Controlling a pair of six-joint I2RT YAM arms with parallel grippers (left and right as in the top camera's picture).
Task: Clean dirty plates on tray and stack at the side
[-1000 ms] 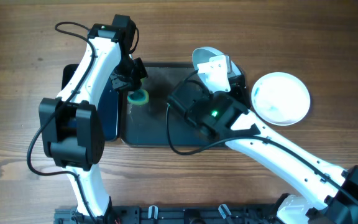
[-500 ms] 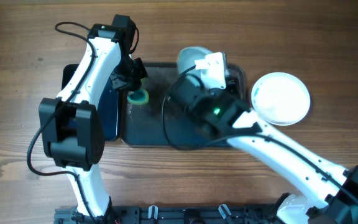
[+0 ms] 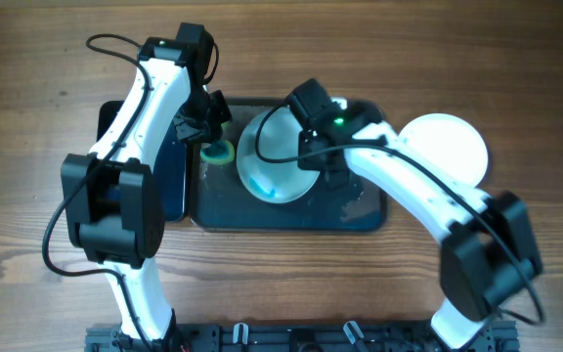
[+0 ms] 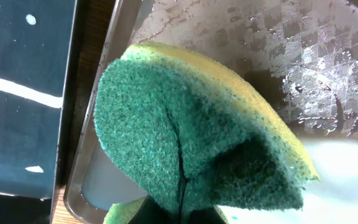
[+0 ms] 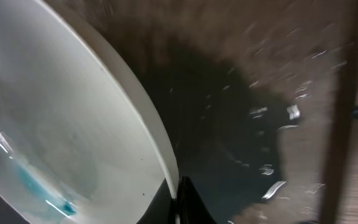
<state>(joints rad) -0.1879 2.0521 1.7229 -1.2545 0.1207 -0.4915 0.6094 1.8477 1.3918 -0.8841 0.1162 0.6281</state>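
Wood-grain counter (image 3: 27, 78) fills the overhead view and carries everything else. Largest on it is the tray (image 3: 291, 217), dark grey-brown with rounded corners and a low rim, its floor wet and beaded with droplets.

Two white arms reach over it. The left arm (image 3: 150, 88) crosses the tray's left end, and the right arm (image 3: 409, 191) bends in over its right end.

Just beside the tray's left edge lies a narrower glossy black tray (image 3: 172, 186), mostly under the left arm. The left wrist view shows a thin strip of wood between the two.

Just off the tray's right end, a plain white second plate (image 3: 453, 152) rests on the counter.

Over the tray's middle is the smeared plate (image 3: 267, 147), pale and shallow. The right jaws are closed on its right rim. The right wrist view shows that rim raised clear of the wet tray floor, but whether the opposite edge touches down cannot be told.

Over the tray's left end, just left of the smeared plate, is the sponge (image 3: 217, 153), a green scourer on yellow foam. It is folded double and clamped in the fully closed left jaws. Whether it touches the tray floor cannot be told.

Smallest is the blue-teal smear (image 3: 280, 192), lying inside the smeared plate toward its near edge.
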